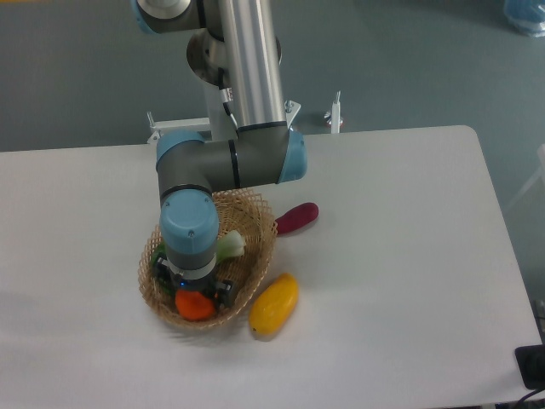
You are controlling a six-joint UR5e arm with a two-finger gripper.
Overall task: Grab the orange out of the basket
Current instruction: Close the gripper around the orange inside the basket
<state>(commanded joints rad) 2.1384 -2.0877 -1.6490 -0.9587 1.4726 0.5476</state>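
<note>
I see my end effector [196, 298] reaching straight down into the basket [255, 223], its dark body right over the orange [195, 305]. The orange sits at the near end of the basket, just under the wrist, and the fingers show on either side of it, so I can tell that they are apart, not closed on the fruit. A pale green vegetable [230, 245] lies in the basket beside the wrist. On the white counter [400, 256], a yellow fruit [273, 304] touches the basket's near right rim, and a dark red vegetable [296, 217] lies just beyond its far right rim.
</note>
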